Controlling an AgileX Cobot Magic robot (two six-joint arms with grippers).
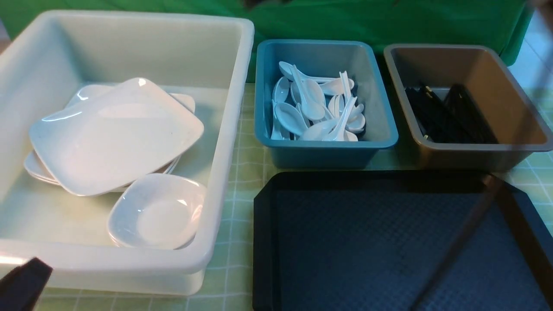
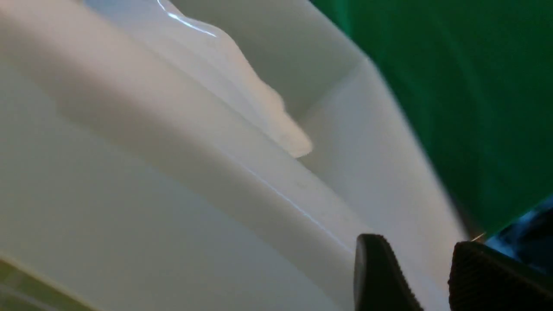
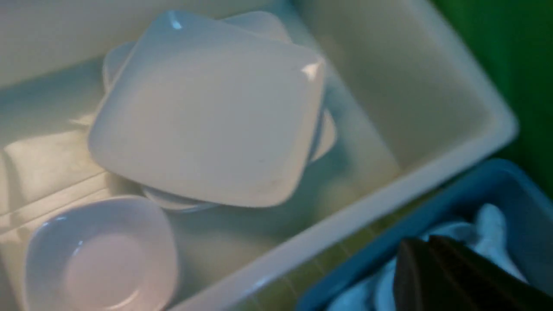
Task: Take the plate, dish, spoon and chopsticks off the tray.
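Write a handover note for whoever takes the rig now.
Left hand: open, nothing held, by the white bin.
Right hand: shut, nothing visible in it.
Plates and dishes: in the white bin. Spoons: blue tub. Black chopsticks: brown tub.
Done: tray looks cleared where visible; its near edge is out of frame and a dark blur crosses it.
Left: probably just withdrawing both arms.

A green checked tablecloth (image 1: 220, 259); on it, white tub (image 1: 173, 265), blue bin (image 1: 319, 156), brown bin (image 1: 479, 157), black tray (image 1: 389, 242).
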